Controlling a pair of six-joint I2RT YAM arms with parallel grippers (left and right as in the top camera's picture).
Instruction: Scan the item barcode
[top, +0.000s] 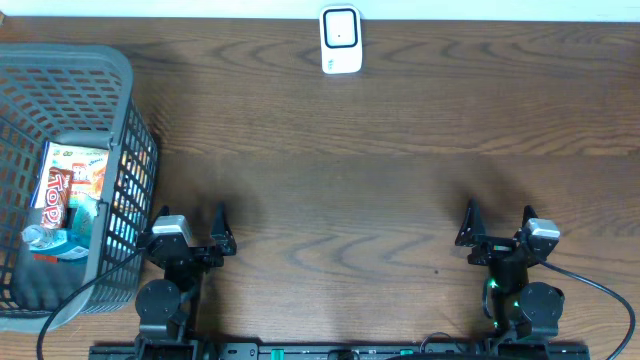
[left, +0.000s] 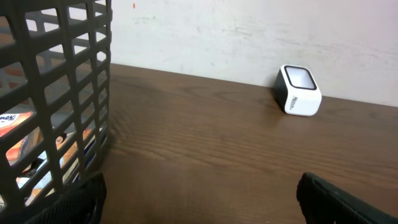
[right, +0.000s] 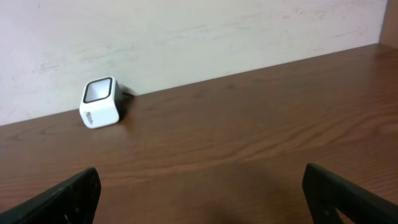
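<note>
- Left claw (top: 190, 222) gapes wide, holding nothing; basket (top: 118, 100) sits just to its left, packets (top: 75, 180) inside.
- Right claw (top: 498, 225) gapes wide too, empty.
- Scanner (top: 340, 40) stands well ahead of both claws, on the counter (top: 400, 180).

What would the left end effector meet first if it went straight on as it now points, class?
Probably nothing nearby: the left end effector faces bare table between the basket and the scanner, with only the back wall beyond.
</note>
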